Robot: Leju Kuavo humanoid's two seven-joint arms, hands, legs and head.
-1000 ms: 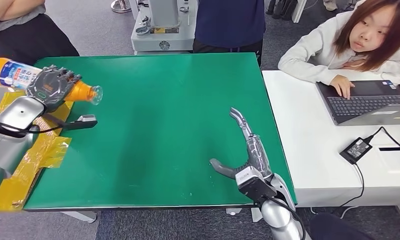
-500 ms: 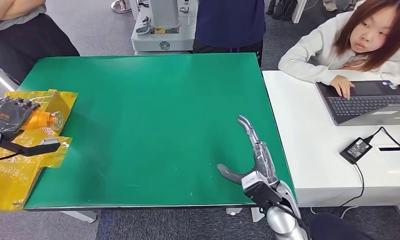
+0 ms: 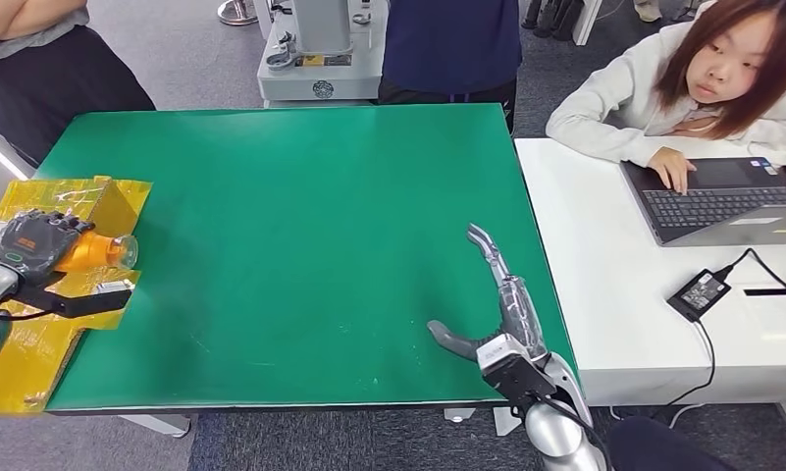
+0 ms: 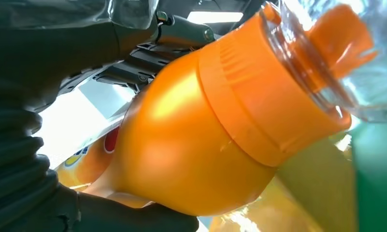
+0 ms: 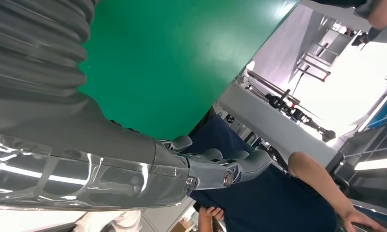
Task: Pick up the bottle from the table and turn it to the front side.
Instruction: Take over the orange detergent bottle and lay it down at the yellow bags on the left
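An orange drink bottle (image 3: pixel 96 250) lies on its side in my left hand (image 3: pixel 35 245) at the table's left edge, above the yellow-taped box (image 3: pixel 50 324). Its clear cap end points toward the green mat (image 3: pixel 300 245). Up close in the left wrist view, the bottle (image 4: pixel 206 140) has an orange shoulder, a ribbed orange ring and a clear cap, with my dark fingers (image 4: pixel 46 63) wrapped around its body. My right hand (image 3: pixel 492 314) hovers over the mat's near right corner, fingers stretched out and holding nothing; the right wrist view shows its fingers (image 5: pixel 215 166) extended.
A white table (image 3: pixel 663 294) on the right carries a laptop (image 3: pixel 722 201) and a power adapter (image 3: pixel 698 292). A person in a pale top (image 3: pixel 644 108) sits there. Two more people (image 3: pixel 452 44) stand behind the far edge, beside a grey machine base (image 3: pixel 320 59).
My left hand has carried the bottle down from high above the far left corner to just over the yellow-taped box. The right hand drew back slightly toward the near edge.
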